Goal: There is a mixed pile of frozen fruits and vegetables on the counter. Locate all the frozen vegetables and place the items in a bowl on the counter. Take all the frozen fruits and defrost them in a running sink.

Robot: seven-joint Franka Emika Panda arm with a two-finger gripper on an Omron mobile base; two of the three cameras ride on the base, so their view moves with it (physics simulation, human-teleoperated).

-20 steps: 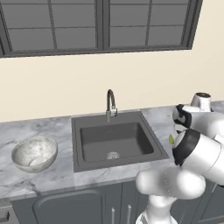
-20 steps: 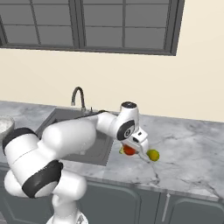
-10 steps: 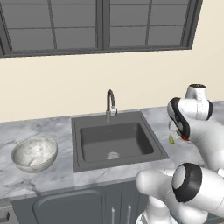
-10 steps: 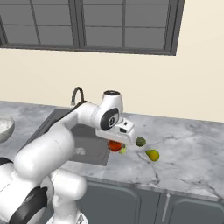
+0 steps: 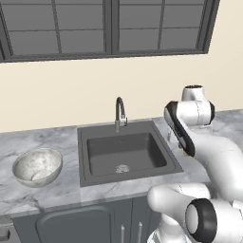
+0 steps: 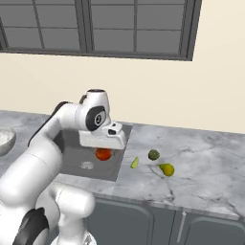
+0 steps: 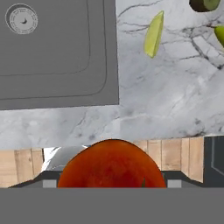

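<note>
While gripped in the hand (image 6: 103, 152), round glossy red tomato (image 7: 112, 164), pale yellow-green wedge (image 7: 153, 34) on marble counter (image 7: 166, 96).

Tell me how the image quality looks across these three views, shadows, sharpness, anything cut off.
Right base view: flat even light, faint soft shadows beside the small yellow-green pear-shaped fruit. Hand view: the round red tomato sits close and soft-edged, cut off at the bottom; the pale yellow-green wedge is crisper. Left base view: no glare on the marbled stone bowl.
</note>
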